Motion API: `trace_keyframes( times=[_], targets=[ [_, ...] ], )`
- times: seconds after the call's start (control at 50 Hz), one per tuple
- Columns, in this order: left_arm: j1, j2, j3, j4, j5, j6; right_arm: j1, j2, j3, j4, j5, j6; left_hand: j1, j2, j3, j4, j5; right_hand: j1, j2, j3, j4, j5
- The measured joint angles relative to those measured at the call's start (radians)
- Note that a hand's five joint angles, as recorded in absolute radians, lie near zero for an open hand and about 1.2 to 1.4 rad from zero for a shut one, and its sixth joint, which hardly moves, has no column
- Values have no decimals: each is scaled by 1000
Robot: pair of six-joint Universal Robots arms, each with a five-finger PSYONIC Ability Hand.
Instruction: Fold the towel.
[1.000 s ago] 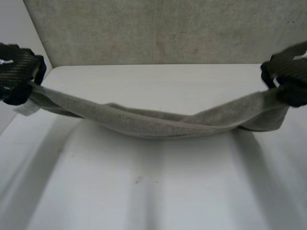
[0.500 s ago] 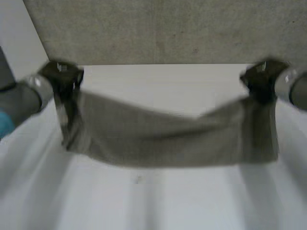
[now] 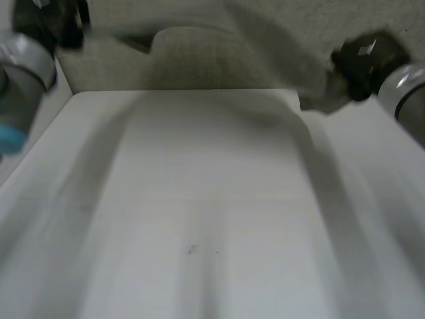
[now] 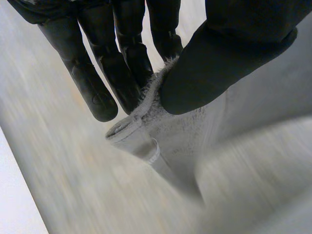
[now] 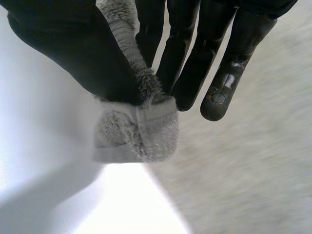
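The grey towel (image 3: 199, 46) hangs stretched in the air between my two hands, above the far edge of the white table (image 3: 212, 219). My left hand (image 3: 50, 23) is raised high at the far left, and my right hand (image 3: 362, 63) sits a little lower at the far right. In the left wrist view the thumb of my left hand (image 4: 219, 63) pinches a hemmed corner of the towel (image 4: 170, 141) against the straight fingers. In the right wrist view my right hand (image 5: 73, 48) pinches the other corner of the towel (image 5: 141, 131) in the same way.
A grey wall (image 3: 392, 16) rises just behind the table's far edge. The table's left edge runs close under my left arm (image 3: 16, 86).
Both hands have swung away from me, only the left one rising, carrying the towel from a low sag over the table to a high spread at the far edge. Both pinches have held.
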Motion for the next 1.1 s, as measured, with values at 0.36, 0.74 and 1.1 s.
trace_keyframes(
  times=[0.36, 0.74, 1.1],
  targets=[
    [66, -12, -609, 81, 5, 281, -73, 208, 277, 100, -64, 5, 4, 0, 0, 0, 0, 0, 0, 0, 0, 0],
    [129, 236, -781, -3, 20, 298, -253, 32, 540, 110, -256, -49, 4, 0, 0, 0, 0, 0, 0, 0, 0, 0],
    [208, 438, -998, -395, 91, 589, -299, -239, 724, 472, -198, -441, 5, 0, 0, 0, 1, 0, 0, 0, 0, 1]
  ],
)
